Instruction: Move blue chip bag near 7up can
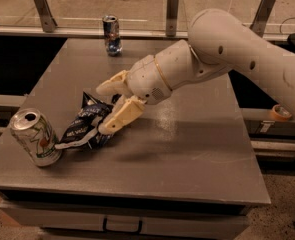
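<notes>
Gray table (197,159) has the blue chip bag (84,126) near its front left, one tip just beside the 7up can (34,136), while the gripper (106,110) opens its two fingers at the bag's right end, releasing it, and a blue and silver can (111,35) stands far back.
</notes>
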